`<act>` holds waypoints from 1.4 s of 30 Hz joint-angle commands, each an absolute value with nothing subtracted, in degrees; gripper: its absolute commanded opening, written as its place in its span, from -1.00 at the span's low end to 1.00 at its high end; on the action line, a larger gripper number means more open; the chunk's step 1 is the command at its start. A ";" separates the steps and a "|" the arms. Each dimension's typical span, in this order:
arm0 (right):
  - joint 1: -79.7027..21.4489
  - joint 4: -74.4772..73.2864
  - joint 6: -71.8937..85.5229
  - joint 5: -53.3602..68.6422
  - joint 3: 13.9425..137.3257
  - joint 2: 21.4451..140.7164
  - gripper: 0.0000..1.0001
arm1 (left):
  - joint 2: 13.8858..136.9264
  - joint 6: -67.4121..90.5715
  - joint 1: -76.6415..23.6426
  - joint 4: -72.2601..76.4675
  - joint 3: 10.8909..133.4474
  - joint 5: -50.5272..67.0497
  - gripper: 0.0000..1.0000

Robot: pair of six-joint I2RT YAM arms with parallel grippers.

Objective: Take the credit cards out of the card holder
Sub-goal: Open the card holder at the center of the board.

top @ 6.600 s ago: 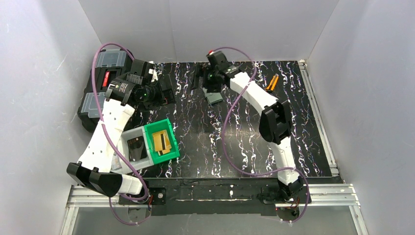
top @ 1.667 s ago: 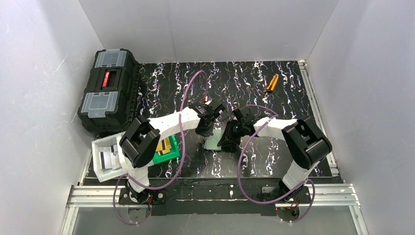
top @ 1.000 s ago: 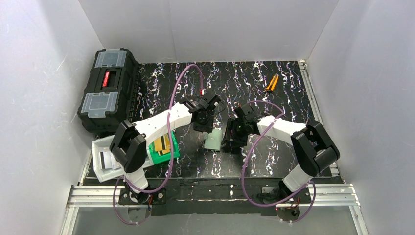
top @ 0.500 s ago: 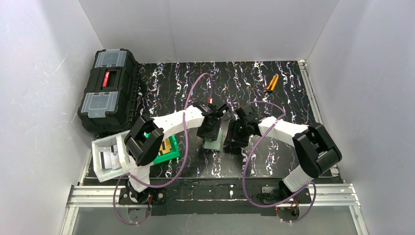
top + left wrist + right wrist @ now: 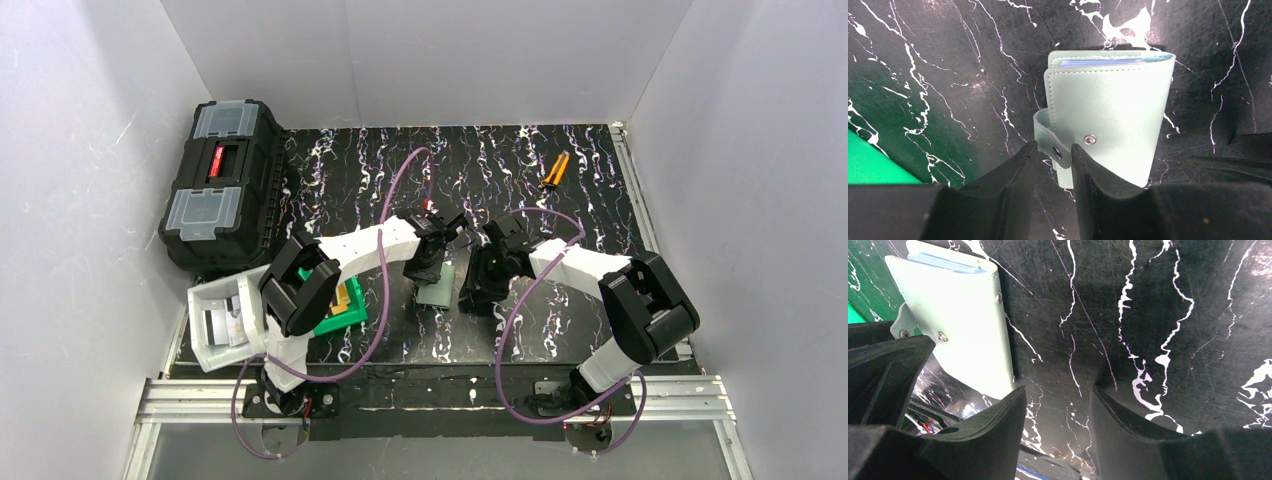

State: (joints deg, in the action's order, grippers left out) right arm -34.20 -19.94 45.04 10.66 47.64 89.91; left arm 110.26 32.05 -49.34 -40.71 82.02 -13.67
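Note:
The card holder lies folded on the black marbled mat, pale green, with blue-grey pocket edges at its far end. Its unsnapped strap tab curls out between the tips of my left gripper, whose narrow jaws touch both of the tab's edges. My right gripper stands open over bare mat just right of the holder, with nothing between its fingers. In the top view the left gripper and right gripper flank the holder. A gold credit card shows in the green bin; any cards inside the holder are hidden.
The green bin and a white bin sit at the near left, partly under my left arm. A black toolbox stands at the far left. An orange tool lies at the far right. White walls enclose the mat.
The left gripper has come down onto the holder's strap tab, and its jaws opened a little, then narrowed. The right gripper has partly closed and come down beside the holder.

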 commanded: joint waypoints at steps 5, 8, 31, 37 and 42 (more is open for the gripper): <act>-34.11 -20.70 44.66 9.74 46.05 89.47 0.08 | 107.71 32.11 -48.88 -41.49 82.33 -17.02 -0.55; -34.10 -20.70 44.60 9.88 46.05 89.43 0.06 | 107.86 31.50 -48.70 -41.56 82.71 -17.29 -0.82; -33.31 -26.33 42.96 6.21 49.41 83.08 0.28 | 99.47 36.53 -48.43 -46.14 90.27 -4.35 -1.00; -30.67 -26.41 42.61 6.39 47.48 80.99 0.32 | 101.94 40.71 -49.02 -45.24 91.32 -2.51 -1.00; -30.06 -25.72 42.36 7.58 46.67 80.96 0.33 | 101.19 41.85 -49.04 -47.78 91.34 -8.62 -1.00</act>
